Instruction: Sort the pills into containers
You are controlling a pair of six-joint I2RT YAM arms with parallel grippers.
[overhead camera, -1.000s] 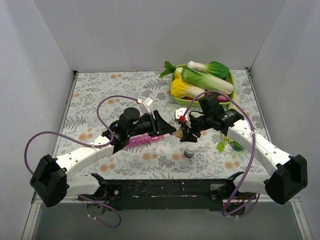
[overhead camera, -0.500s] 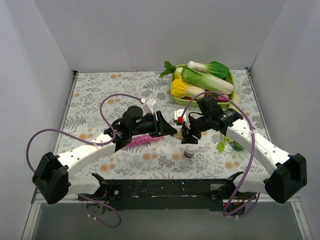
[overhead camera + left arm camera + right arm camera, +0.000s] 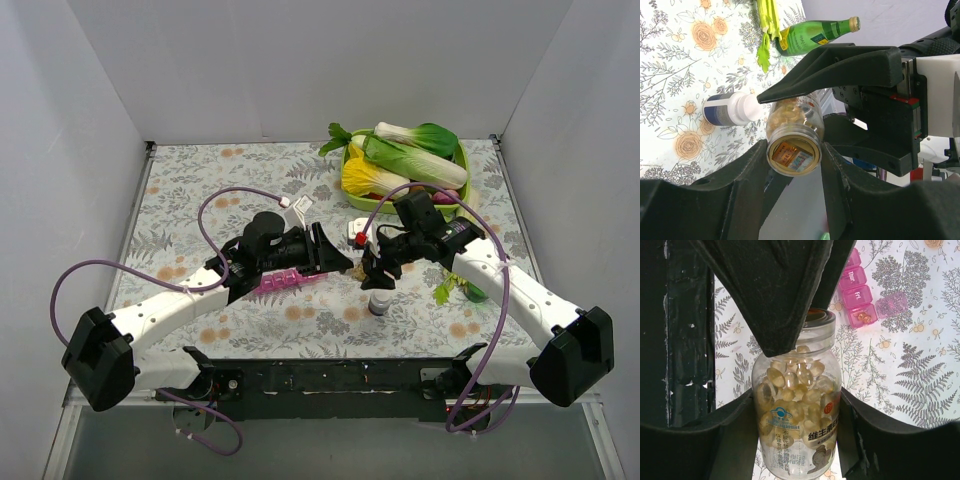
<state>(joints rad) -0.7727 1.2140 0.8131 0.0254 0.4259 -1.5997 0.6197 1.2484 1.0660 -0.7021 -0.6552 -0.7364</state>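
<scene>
A clear pill bottle (image 3: pixel 797 425) full of yellow softgels is held off the table between the two arms; it also shows in the top view (image 3: pixel 357 267). My right gripper (image 3: pixel 796 405) is shut on the bottle's body and shows in the top view (image 3: pixel 373 268). My left gripper (image 3: pixel 793 150) is shut on the bottle's gold lid (image 3: pixel 793 156) and shows in the top view (image 3: pixel 340 264). The pink pill organiser (image 3: pixel 858 294) lies on the table below, its end compartment open with a pill inside. In the top view it (image 3: pixel 283 281) is partly hidden under the left arm.
A small white bottle (image 3: pixel 379 302) stands just in front of the grippers. A green glass bottle (image 3: pixel 815 35) lies by leafy greens at the right. A green tray (image 3: pixel 405 203) of vegetables sits at the back right. The small white and red object (image 3: pixel 358 232) behind the grippers is my right arm's wrist camera and cable plug.
My left arm has hardly moved; its fingers are still closed round the bottle's lid. The right gripper with the bottle has hardly moved.
</scene>
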